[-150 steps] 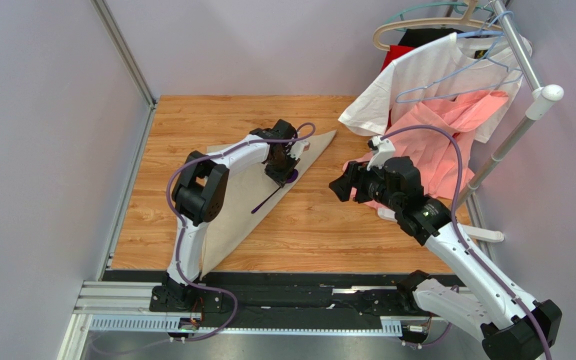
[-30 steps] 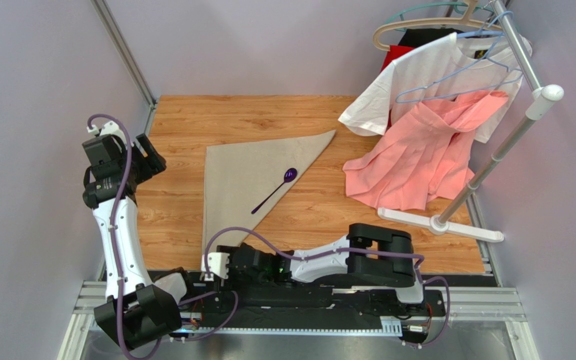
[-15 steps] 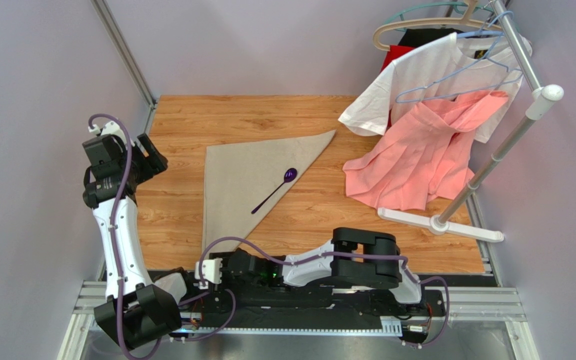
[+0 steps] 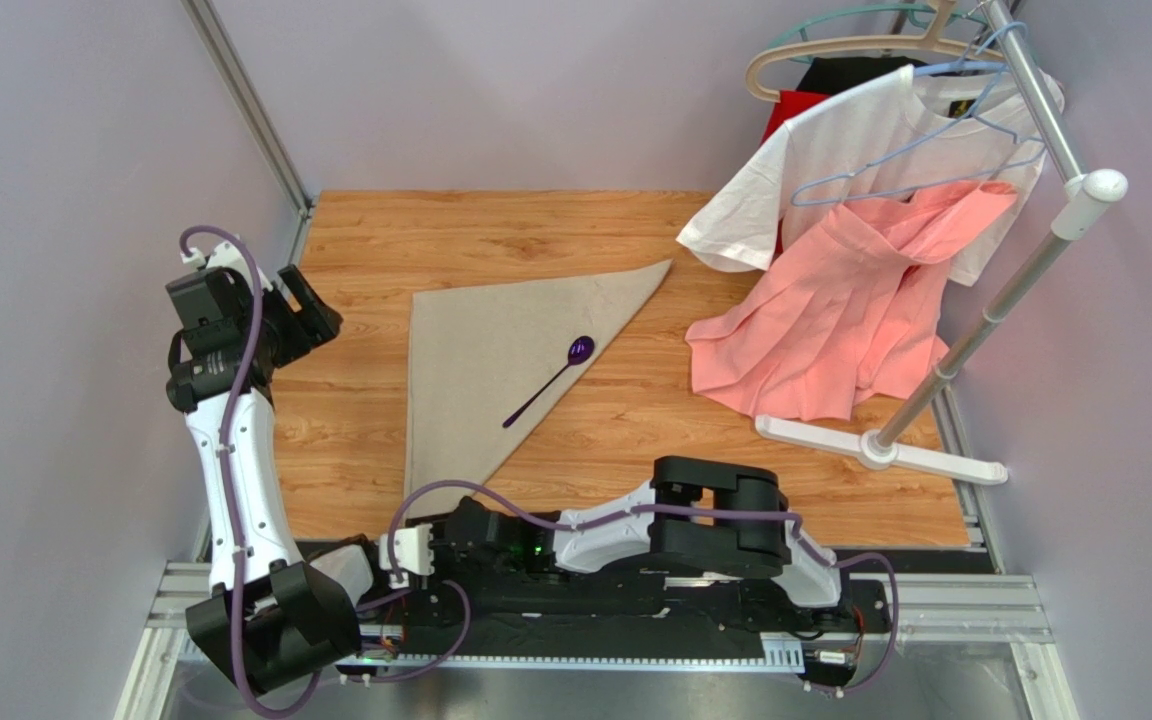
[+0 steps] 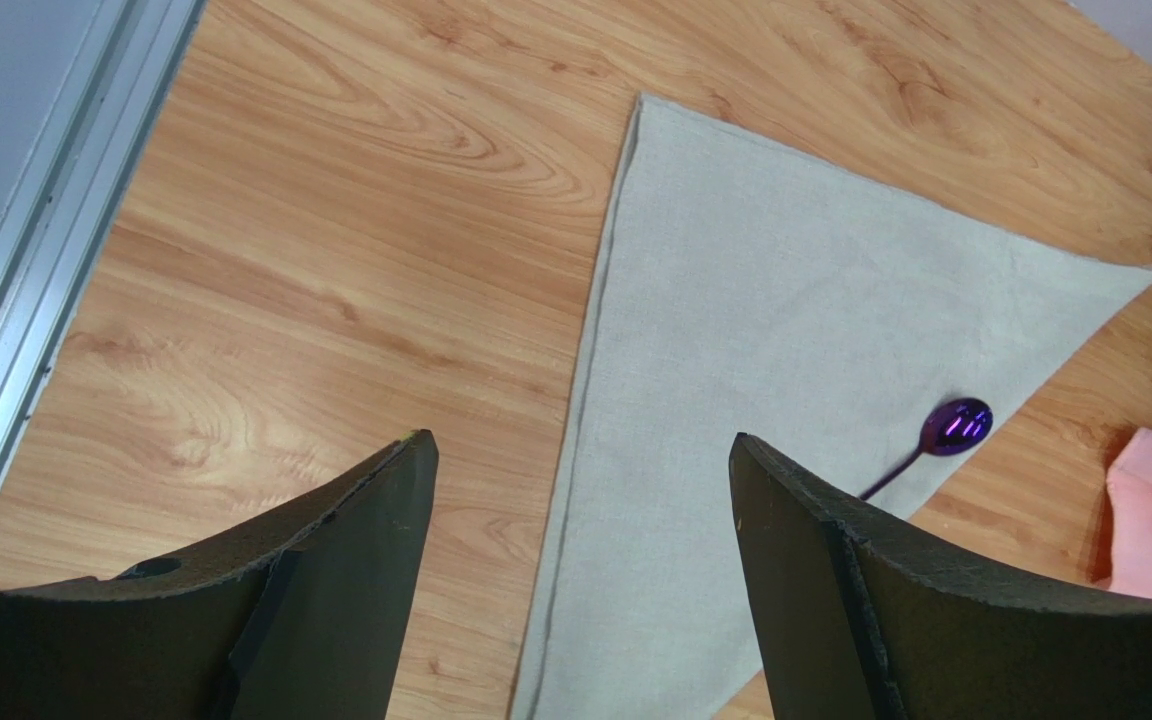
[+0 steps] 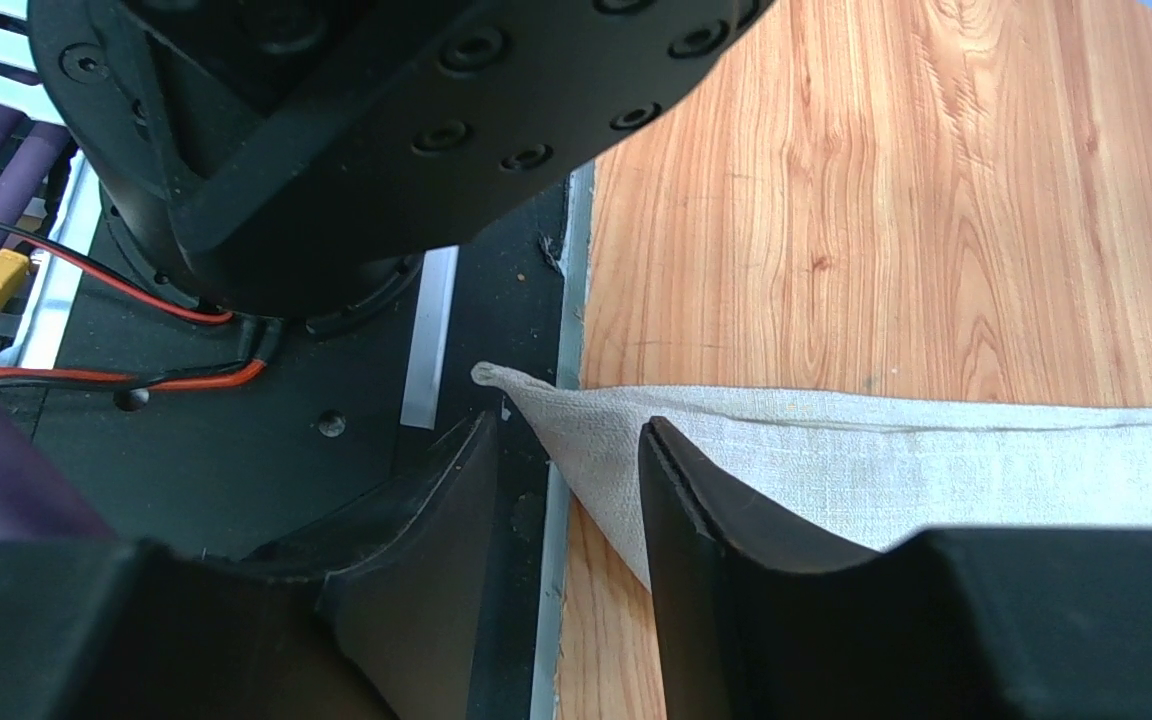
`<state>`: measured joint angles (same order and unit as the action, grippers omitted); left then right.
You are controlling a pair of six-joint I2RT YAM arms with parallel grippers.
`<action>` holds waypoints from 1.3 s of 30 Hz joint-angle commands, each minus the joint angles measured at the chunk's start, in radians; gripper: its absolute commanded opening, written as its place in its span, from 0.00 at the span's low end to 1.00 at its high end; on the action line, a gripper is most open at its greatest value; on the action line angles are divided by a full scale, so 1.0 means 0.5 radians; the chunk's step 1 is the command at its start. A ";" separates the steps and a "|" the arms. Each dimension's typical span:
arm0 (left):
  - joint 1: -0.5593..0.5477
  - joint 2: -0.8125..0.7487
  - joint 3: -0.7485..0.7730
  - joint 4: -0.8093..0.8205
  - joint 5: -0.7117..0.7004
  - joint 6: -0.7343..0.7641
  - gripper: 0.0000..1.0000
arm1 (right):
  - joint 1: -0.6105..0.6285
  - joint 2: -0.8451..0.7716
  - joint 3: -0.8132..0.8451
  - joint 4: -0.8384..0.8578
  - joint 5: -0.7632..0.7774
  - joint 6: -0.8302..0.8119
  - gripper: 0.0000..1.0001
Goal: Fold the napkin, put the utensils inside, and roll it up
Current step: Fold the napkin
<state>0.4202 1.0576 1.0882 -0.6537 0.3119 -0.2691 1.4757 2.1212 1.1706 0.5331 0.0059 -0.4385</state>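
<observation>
Wooden table (image 4: 657,435) carries the triangle-folded napkin (image 4: 485,360), with the purple spoon (image 4: 545,387) at its 3 o'clock edge. Right gripper (image 6: 567,438) stands narrow astride the 6 o'clock corner, probably for rolling. Left gripper (image 5: 582,450) hangs wide and empty.

Nothing legible — neck tag (image 4: 964,86) on the white T-shirt (image 4: 853,150) too small to read.

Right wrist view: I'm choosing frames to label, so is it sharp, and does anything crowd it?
Right wrist view: the napkin weave is sharp; a dark arm base fills the upper left. Left wrist view: evenly lit, small glare on the spoon head.
</observation>
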 commanded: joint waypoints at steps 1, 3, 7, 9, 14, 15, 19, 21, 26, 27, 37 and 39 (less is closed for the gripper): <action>0.006 -0.001 0.008 0.065 0.057 -0.035 0.80 | 0.061 0.062 0.089 -0.020 -0.113 -0.053 0.44; 0.003 0.002 0.011 0.068 0.067 -0.035 0.80 | 0.070 0.089 0.116 -0.066 -0.082 -0.062 0.44; 0.006 -0.001 0.008 0.068 0.079 -0.039 0.80 | 0.070 0.132 0.159 -0.097 -0.061 -0.068 0.43; 0.003 0.002 0.008 0.068 0.082 -0.039 0.80 | 0.074 0.154 0.205 -0.133 -0.049 -0.065 0.41; 0.003 0.008 0.011 0.065 0.085 -0.038 0.80 | 0.064 0.172 0.202 -0.143 -0.033 -0.056 0.40; 0.003 0.008 0.008 0.068 0.085 -0.042 0.80 | 0.067 0.178 0.230 -0.161 -0.030 -0.062 0.40; 0.003 0.011 0.008 0.065 0.085 -0.035 0.80 | 0.067 0.203 0.285 -0.250 -0.024 -0.062 0.40; 0.006 0.011 0.008 0.065 0.088 -0.035 0.80 | 0.067 0.200 0.282 -0.265 -0.015 -0.065 0.42; 0.003 0.005 0.011 0.065 0.082 -0.038 0.80 | 0.070 0.176 0.261 -0.308 0.074 -0.068 0.44; 0.006 0.005 0.011 0.065 0.085 -0.035 0.80 | 0.070 0.182 0.254 -0.302 0.077 -0.071 0.44; 0.003 0.008 0.011 0.068 0.097 -0.035 0.80 | 0.083 0.246 0.349 -0.376 0.129 -0.083 0.32; 0.006 0.008 0.014 0.062 0.091 -0.035 0.80 | 0.083 0.240 0.350 -0.376 0.135 -0.083 0.28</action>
<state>0.4202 1.0637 1.0882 -0.6533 0.3416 -0.2794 1.4776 2.2009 1.2881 0.3920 0.0631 -0.4488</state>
